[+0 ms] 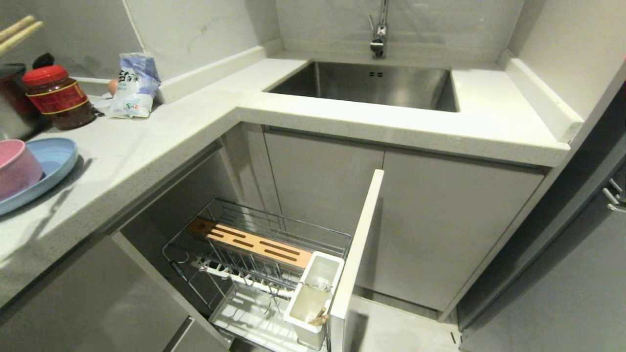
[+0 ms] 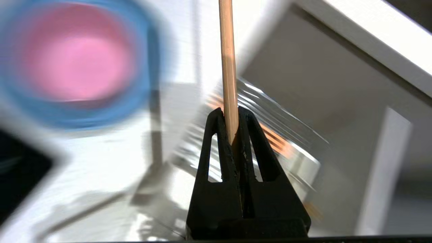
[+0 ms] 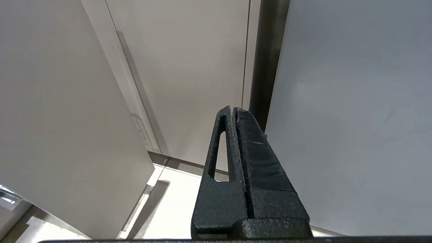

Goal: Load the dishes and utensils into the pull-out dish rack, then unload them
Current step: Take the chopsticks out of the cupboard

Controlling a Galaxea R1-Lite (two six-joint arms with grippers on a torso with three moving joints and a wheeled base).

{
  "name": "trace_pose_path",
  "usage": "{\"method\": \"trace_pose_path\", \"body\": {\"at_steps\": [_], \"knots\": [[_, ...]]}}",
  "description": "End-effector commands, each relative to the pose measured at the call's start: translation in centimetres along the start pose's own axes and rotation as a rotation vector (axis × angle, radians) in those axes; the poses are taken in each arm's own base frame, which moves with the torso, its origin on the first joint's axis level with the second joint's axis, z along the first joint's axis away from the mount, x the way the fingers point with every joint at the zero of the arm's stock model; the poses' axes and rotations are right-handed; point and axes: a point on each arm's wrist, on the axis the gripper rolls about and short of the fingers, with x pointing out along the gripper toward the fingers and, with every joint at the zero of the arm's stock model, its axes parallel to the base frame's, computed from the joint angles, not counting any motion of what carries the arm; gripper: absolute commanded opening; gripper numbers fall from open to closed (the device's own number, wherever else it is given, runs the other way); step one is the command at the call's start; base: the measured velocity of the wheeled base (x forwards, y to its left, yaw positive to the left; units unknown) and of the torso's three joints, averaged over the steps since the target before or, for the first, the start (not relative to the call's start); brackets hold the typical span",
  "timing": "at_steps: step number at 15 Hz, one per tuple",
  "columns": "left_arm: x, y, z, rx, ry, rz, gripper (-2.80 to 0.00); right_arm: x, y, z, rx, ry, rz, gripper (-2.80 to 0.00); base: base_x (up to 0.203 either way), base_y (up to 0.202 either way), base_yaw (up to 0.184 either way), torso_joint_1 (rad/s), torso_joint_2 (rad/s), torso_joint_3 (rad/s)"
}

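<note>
My left gripper (image 2: pixel 231 113) is shut on light-wood chopsticks (image 2: pixel 227 67) that stick out straight beyond its fingertips. In the head view only the chopsticks' ends (image 1: pixel 18 29) show, at the top left above the counter; the gripper itself is outside that view. A pink bowl (image 1: pixel 17 166) sits in a light-blue plate (image 1: pixel 54 161) on the left counter, both blurred in the left wrist view as bowl (image 2: pixel 79 57) and plate (image 2: pixel 145 67). The pull-out dish rack (image 1: pixel 254 244) stands drawn out below the counter, its wire basket holding a slotted light-wood block. My right gripper (image 3: pixel 233 109) is shut on nothing, parked facing cabinet fronts.
The rack's white utensil cup (image 1: pixel 313 293) has something light brown low inside. Its tall white front panel (image 1: pixel 357 249) stands right of the basket. A red-lidded jar (image 1: pixel 58 95) and a bag (image 1: pixel 134 85) sit at the counter's back left. The steel sink (image 1: pixel 367 83) lies behind.
</note>
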Motion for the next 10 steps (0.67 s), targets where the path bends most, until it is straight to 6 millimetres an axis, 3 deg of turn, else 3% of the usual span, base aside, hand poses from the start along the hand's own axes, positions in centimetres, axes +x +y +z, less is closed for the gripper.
{"method": "trace_pose_path", "body": {"at_steps": [1, 10], "knots": [[0.9, 1.1, 0.3, -0.038, -0.037, 0.266, -2.8, 0.1, 0.0, -0.7, 0.0, 0.025, 0.0, -2.8, 0.0, 0.0, 0.0, 0.0, 0.0, 0.0], [5.8, 2.2, -1.1, -0.14, 0.13, 0.449, -2.8, 0.1, 0.0, -0.7, 0.0, 0.025, 0.0, -2.8, 0.0, 0.0, 0.0, 0.0, 0.0, 0.0]]}}
